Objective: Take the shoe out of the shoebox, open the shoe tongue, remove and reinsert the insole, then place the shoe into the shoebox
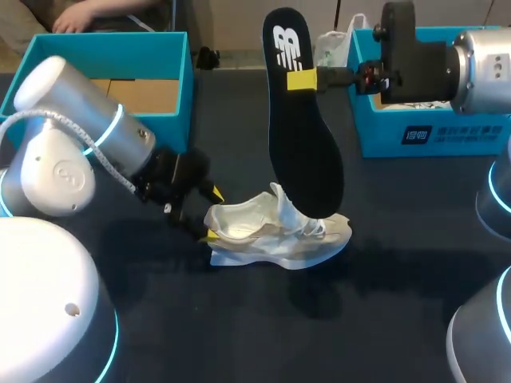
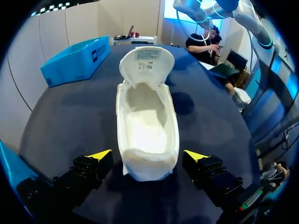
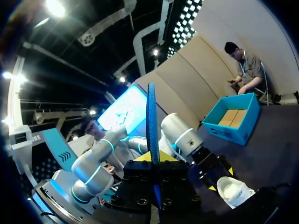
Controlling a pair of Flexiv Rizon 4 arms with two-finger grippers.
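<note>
Dark table (image 1: 399, 239): cut off on every side but the far one in the head view, near-left part hidden behind the left arm (image 1: 72, 152).

Left arm entering from the left of the white shoe (image 1: 271, 235). Right arm (image 1: 479, 68) entering from behind and to the right of the shoe, masking part of the second blue box (image 1: 431, 132).

Blue shoebox (image 1: 104, 52) well behind and to the left of the shoe: open, cardboard floor showing, near corner covered by the left arm.

Second blue box well behind and to the right of the shoe, printed on its side. Contents hard to make out.

Black insole (image 1: 299, 136) held upright above the shoe, heel end up, gripped near that end. Lower end overlapping the shoe's tongue and laces in the head view, contact there impossible to judge. Edge-on in the right wrist view, a thin dark strip (image 3: 152, 116).

Shoe resting near the middle of the table, tongue (image 2: 146, 63) pulled up and back, interior pale and bare in the left wrist view.

Left gripper (image 1: 212, 214) at the shoe's heel: fingers set wide, one on each side, a thin gap visible on both sides in the left wrist view (image 2: 148, 156), no grip.

Right gripper (image 1: 302, 80) clamped on the insole. In the right wrist view its yellow tips plainly visible, one on each side of the insole.
</note>
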